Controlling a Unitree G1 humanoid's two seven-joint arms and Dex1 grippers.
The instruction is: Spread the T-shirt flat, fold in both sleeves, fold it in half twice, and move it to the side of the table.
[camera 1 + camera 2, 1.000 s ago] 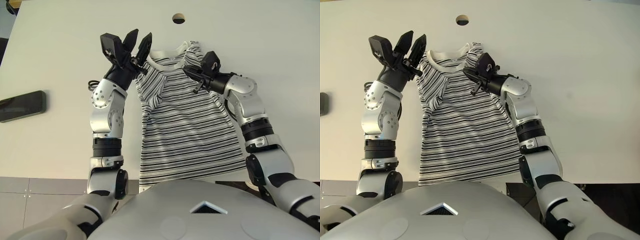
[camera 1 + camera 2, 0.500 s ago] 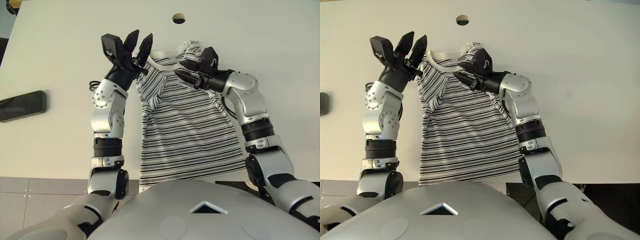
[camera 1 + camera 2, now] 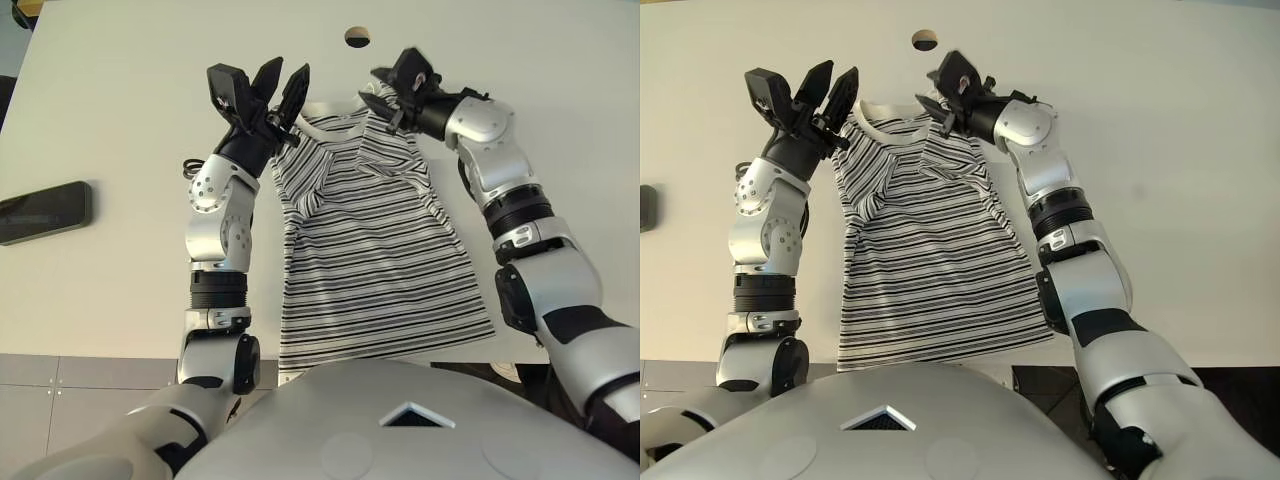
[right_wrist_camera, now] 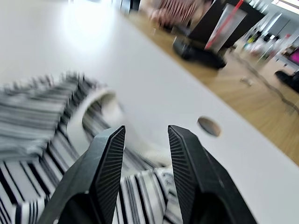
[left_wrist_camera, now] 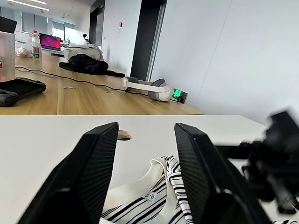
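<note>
Tools both part open: right tool (image 3: 384,93) moved from T-shirt (image 3: 375,250) shoulder to collar, left tool (image 3: 285,76) unmoved.

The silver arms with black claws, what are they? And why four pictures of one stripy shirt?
Those are a robot's two arms. The black claws are grippers, hands with two fingers each. Two pictures come from cameras in the robot's head, looking down over its arms. The other two come from cameras on its wrists, peeking out between the fingers. On the white table lies a striped T-shirt, collar at the far end, bunched near the shoulders. The left gripper and the right gripper are both open near the collar and hold nothing. The table also has a round hole, and a dark flat gadget lies on the robot's left.
</note>
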